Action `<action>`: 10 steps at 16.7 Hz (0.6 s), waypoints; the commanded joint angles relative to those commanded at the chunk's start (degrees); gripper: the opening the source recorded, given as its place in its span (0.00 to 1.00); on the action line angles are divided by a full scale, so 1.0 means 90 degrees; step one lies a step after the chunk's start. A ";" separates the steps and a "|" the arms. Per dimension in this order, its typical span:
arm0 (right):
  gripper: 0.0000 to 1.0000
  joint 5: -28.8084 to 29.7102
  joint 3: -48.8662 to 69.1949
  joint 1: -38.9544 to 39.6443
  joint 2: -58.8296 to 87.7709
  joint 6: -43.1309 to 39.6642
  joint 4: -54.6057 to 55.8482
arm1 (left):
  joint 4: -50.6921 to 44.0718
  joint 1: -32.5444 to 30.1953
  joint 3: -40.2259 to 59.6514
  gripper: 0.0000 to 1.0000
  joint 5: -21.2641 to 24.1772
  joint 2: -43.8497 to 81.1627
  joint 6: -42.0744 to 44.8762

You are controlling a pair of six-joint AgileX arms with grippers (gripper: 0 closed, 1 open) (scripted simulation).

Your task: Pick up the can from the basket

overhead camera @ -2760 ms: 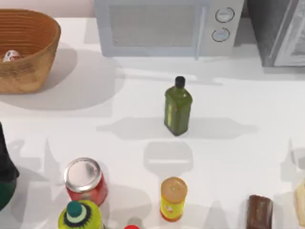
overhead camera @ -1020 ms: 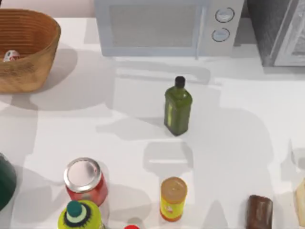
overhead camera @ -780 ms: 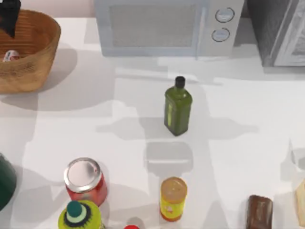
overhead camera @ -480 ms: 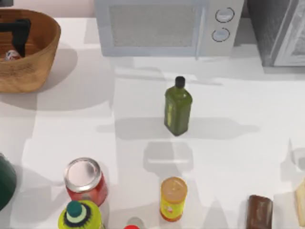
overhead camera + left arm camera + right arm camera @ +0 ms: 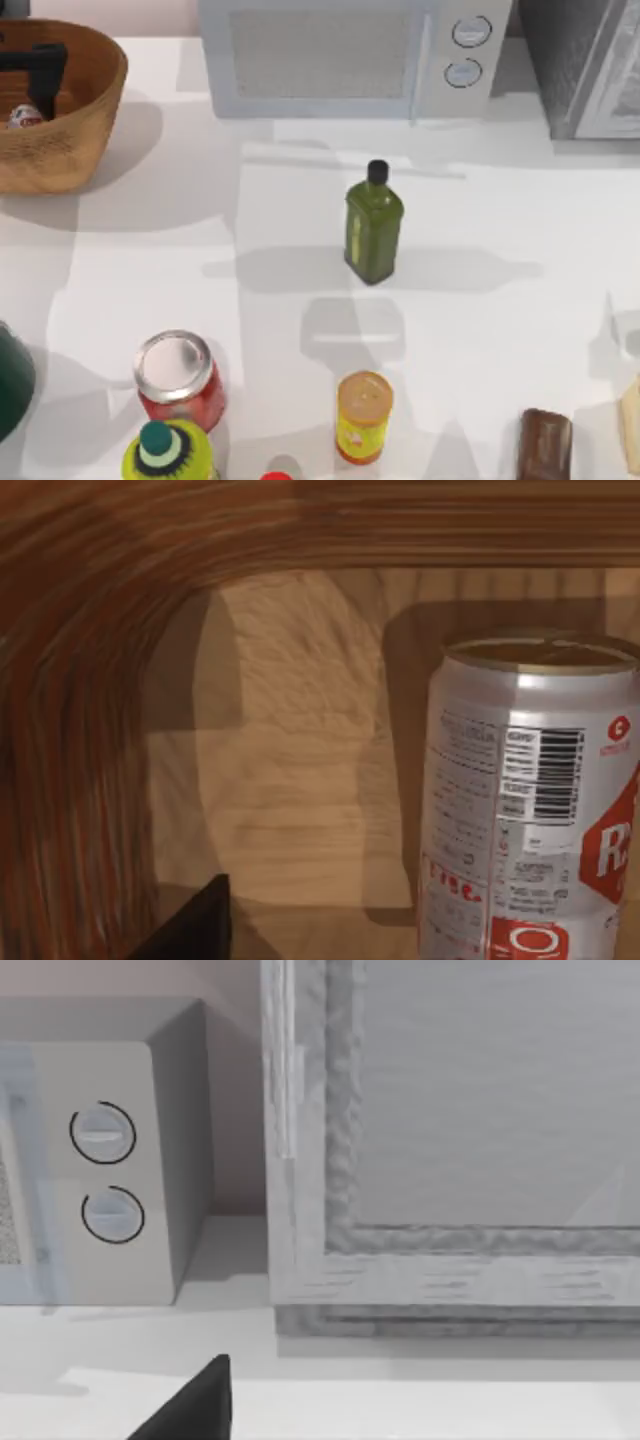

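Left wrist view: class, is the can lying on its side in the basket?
No. The can stands upright on the basket floor, its round top uppermost and its barcode label facing the camera.

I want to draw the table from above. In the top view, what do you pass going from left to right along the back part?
basket with the left gripper inside it beside the can → microwave → green bottle, a bit nearer → grey cabinet.
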 joint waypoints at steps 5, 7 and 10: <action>1.00 0.0000 0.0000 0.0000 0.0000 0.0000 0.0000 | 0.0911 -0.0039 -0.1006 1.00 -0.0002 -0.0102 -0.0029; 1.00 0.0000 0.0000 0.0000 0.0000 0.0000 0.0000 | 0.1301 -0.0052 -0.1423 1.00 -0.0004 -0.0125 -0.0042; 1.00 0.0000 0.0000 0.0000 0.0000 0.0000 0.0000 | 0.1540 -0.0061 -0.1670 1.00 -0.0004 -0.0141 -0.0050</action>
